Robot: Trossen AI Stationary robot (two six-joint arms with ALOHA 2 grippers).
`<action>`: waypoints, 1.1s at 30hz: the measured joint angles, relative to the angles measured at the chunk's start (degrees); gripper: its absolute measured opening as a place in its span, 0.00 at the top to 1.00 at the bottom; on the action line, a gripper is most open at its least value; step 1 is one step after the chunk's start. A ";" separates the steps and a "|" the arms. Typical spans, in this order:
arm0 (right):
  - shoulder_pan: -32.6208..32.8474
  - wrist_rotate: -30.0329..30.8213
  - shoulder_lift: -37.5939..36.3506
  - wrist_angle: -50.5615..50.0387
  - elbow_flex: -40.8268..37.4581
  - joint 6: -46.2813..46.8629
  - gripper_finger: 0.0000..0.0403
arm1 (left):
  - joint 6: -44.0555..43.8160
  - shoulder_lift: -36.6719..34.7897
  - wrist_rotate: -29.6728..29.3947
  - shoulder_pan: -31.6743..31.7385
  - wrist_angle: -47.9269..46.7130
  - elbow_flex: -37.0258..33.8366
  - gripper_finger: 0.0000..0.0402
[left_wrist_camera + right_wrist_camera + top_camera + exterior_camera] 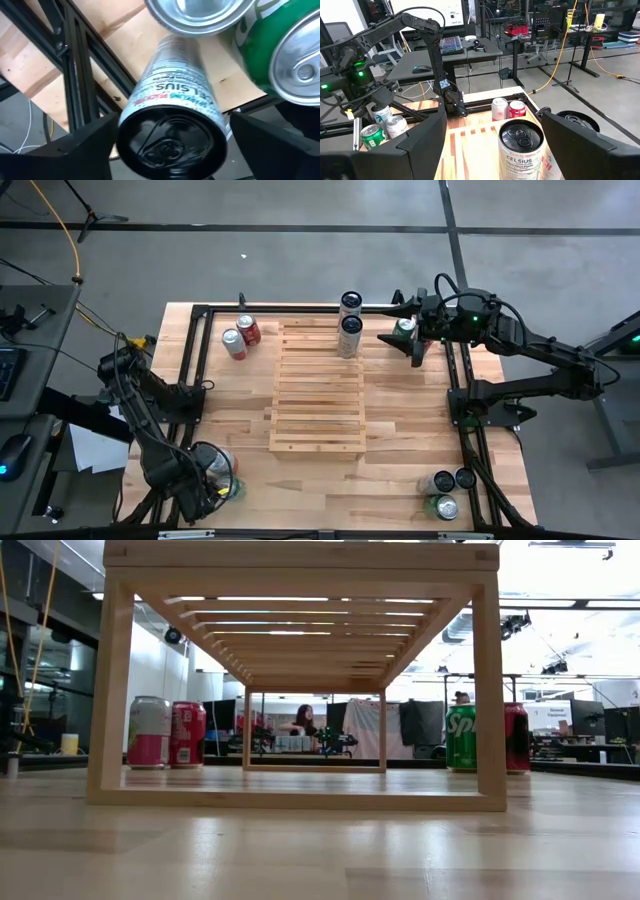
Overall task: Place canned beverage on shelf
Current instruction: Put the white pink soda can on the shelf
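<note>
So we've got the slatted wooden shelf (pixel 316 394) sitting mid-table, with two tall white Celsius cans (pixel 350 326) at its far end, one on the shelf's far edge and one just in front of it, also on the shelf. Our right gripper (pixel 405 330) is up at the far right of the shelf, right beside those cans, and a green can (pixel 404 328) sits on the table below it. From the right wrist view the fingers (pixel 420 140) are spread wide either side of a Celsius can (pixel 520 149), not touching it, so we'd call them open.

Our left gripper (pixel 215 472) is down at the near left corner over a little cluster of cans. Its wrist view shows a tall Celsius can (pixel 175 120) between spread fingers (pixel 75 150), next to a green can (pixel 280 55); we can't tell if they're actually pinching it.

A pink can (pixel 149 732) and red can (pixel 187 734) stand together far left, and three more cans (pixel 447 490) sit near right
</note>
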 joint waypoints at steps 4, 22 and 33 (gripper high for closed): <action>0.00 0.00 0.00 -0.16 0.00 -0.09 0.23 | -0.11 -0.53 1.76 0.02 -1.28 0.00 0.28; 0.00 1.84 0.00 -0.16 0.00 -0.11 0.23 | 6.52 -26.50 -3.39 3.32 -2.80 10.75 0.42; 0.00 -4.63 0.32 3.79 0.01 9.59 0.23 | 29.07 -34.34 -35.83 14.57 -3.41 16.90 0.42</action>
